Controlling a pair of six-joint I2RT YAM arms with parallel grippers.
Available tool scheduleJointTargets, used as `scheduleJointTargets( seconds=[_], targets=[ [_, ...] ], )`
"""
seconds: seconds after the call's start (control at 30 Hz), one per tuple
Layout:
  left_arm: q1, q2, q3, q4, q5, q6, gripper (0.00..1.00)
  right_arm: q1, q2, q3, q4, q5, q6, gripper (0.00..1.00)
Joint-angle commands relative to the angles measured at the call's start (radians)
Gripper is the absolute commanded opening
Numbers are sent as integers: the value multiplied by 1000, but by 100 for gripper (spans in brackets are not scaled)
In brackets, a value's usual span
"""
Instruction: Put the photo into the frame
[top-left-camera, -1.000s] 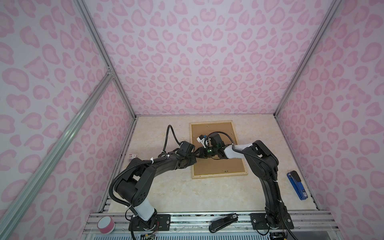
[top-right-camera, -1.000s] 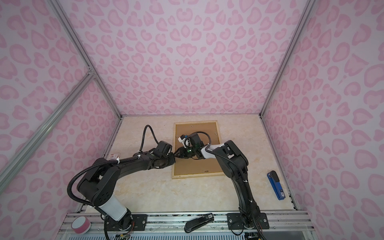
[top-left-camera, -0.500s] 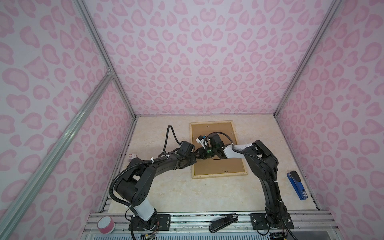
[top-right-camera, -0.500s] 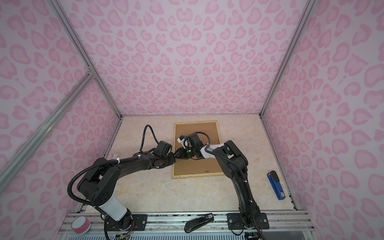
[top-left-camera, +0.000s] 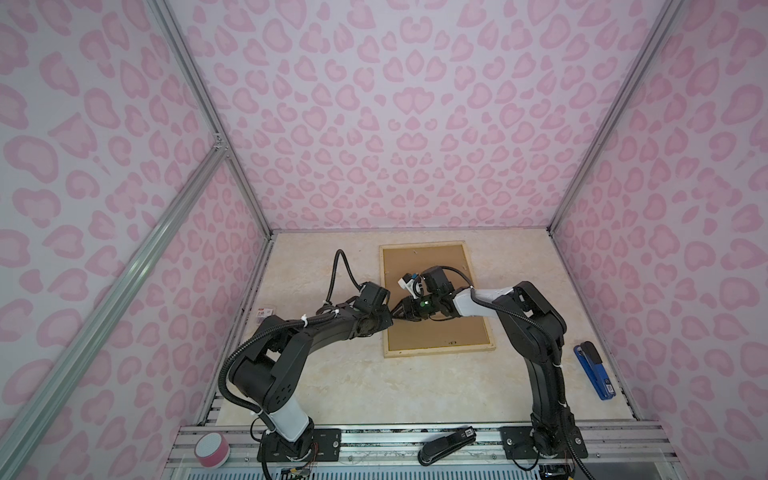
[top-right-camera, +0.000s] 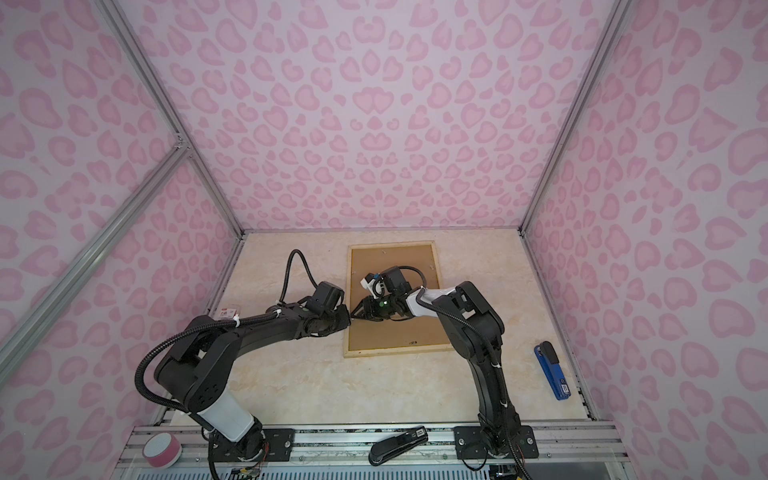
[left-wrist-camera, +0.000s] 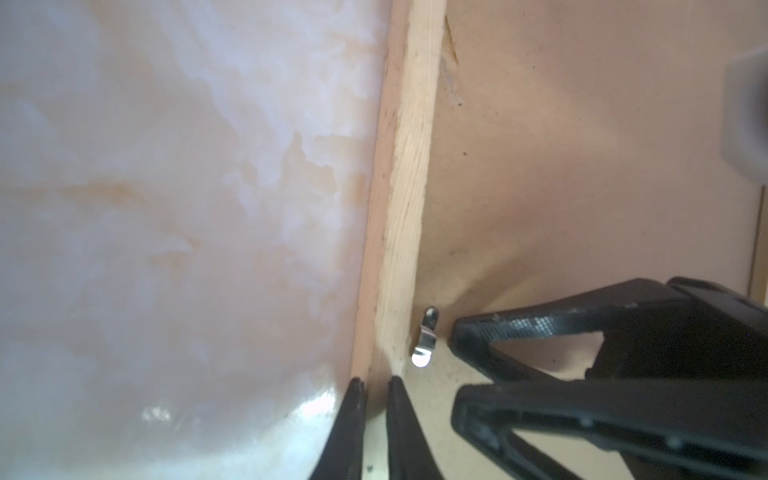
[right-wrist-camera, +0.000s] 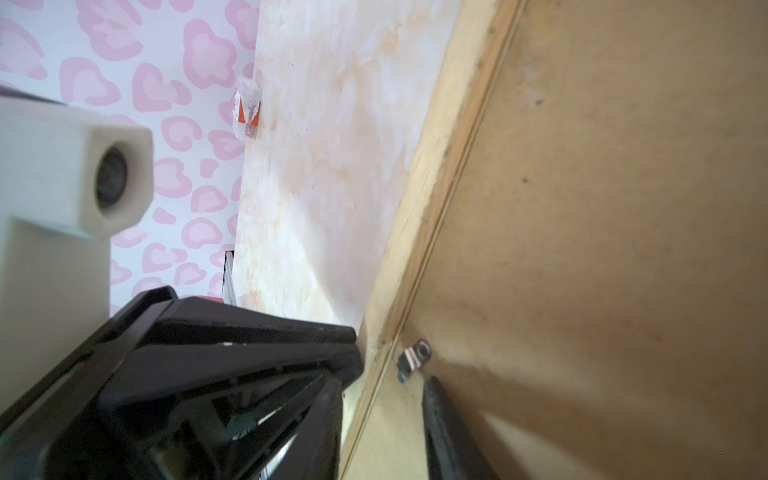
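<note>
The frame (top-left-camera: 440, 352) (top-right-camera: 395, 352) of pale wood lies face down at the middle of the table, with the brown backing board (top-left-camera: 424, 266) (top-right-camera: 390, 257) set inside it. The photo is hidden. My left gripper (top-left-camera: 392, 322) (left-wrist-camera: 376, 380) is shut on the frame's left rail (left-wrist-camera: 407, 187), one finger on each side of the wood. My right gripper (top-left-camera: 401, 316) (right-wrist-camera: 386, 382) faces it from over the board, jaws open. A small metal tab (left-wrist-camera: 428, 336) (right-wrist-camera: 413, 357) sits just beyond the right gripper's tips, at the rail's inner edge (right-wrist-camera: 436, 199).
A blue stapler (top-left-camera: 592, 370) (top-right-camera: 552, 370) lies by the right wall. A black stapler (top-left-camera: 446, 446) and a pink tape roll (top-left-camera: 212, 449) rest on the front rail. A small red-and-white packet (top-left-camera: 266, 322) (right-wrist-camera: 248, 108) lies by the left wall.
</note>
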Motion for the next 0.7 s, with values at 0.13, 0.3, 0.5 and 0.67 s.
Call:
scheduleJointTargets(
  seconds=[0.13, 0.3, 0.5, 0.67],
  targets=[
    [-1, 14, -1, -26, 24, 6, 14, 23, 32, 7, -48, 37, 30, 36],
    [-1, 6, -1, -30, 22, 10, 14, 31, 58, 6, 6, 53, 95, 35],
    [-1, 8, -1, -27, 28, 9, 14, 32, 59, -54, 125, 103, 193, 35],
    [-1, 9, -1, -27, 31, 7, 14, 39, 72, -118, 310, 118, 326, 35]
  ],
)
